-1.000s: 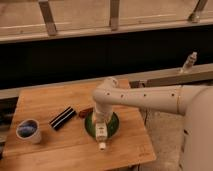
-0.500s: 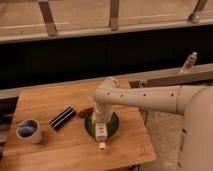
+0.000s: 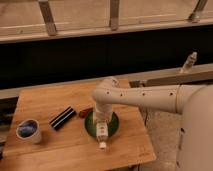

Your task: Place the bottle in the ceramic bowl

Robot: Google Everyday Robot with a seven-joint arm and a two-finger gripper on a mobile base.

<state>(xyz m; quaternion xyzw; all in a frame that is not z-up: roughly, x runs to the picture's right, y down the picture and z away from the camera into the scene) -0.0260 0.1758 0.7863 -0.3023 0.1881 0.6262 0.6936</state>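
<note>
Gripper of mine is low over the round shiny green ceramic bowl, at the end of my long cream-coloured arm that reaches in from the right. I cannot tell how it is set on what lies under it.

Right below it is the slim cream-white bottle. The bottle lies long-ways, from the middle of the bowl out toward the near edge of the table. Its small cap end points at the front edge, and that end sticks out past the bowl's rim, over the wood. The far end is under my gripper, inside the bowl. The bottle looks pale and thin, with some faint darker marks on its side, and it is about as long as the bowl is wide.

The bowl has a darker rim and sits near the middle of the brown wooden table. Just beside the bowl on its left is a flat black rectangular thing with a white stripe, lying slanted. A small reddish-brown bit shows between that and the bowl. Further left, well apart from the bowl, stands a small white cup with blue inside, near the table's left edge.
</note>
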